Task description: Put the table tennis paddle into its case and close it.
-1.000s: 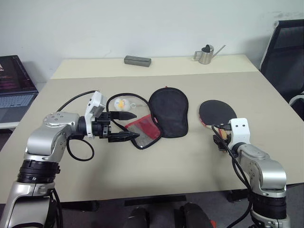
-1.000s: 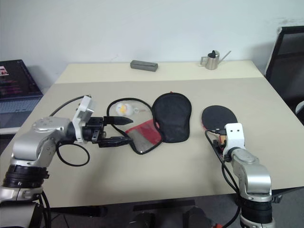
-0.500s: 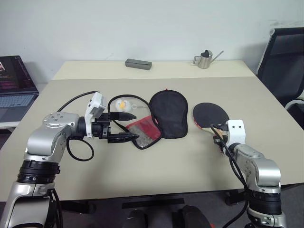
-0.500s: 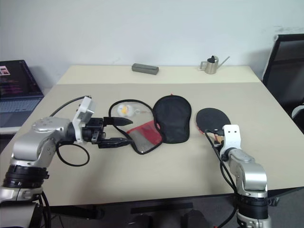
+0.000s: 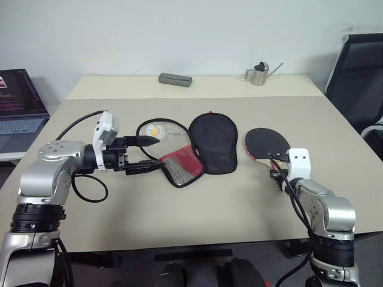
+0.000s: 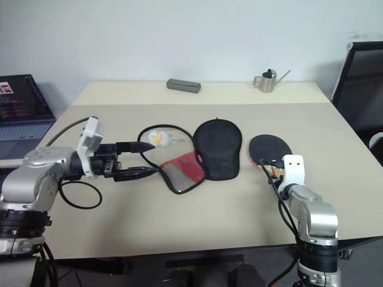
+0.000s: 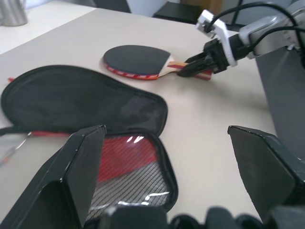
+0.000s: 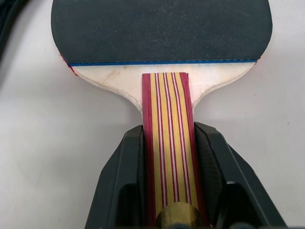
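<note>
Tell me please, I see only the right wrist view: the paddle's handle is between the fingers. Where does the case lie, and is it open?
Observer: The case lies on the table just to the left of the table tennis paddle. It is unzipped, with its black flap folded back.
Operator: Is the left gripper holding it?
Observer: The left gripper is open, with its fingers pointing at the case's red mesh half. Whether they touch it I cannot tell.
Operator: Is anything else near the case?
Observer: A small white-yellow ball lies at its far-left side, just beyond the left gripper.
</note>
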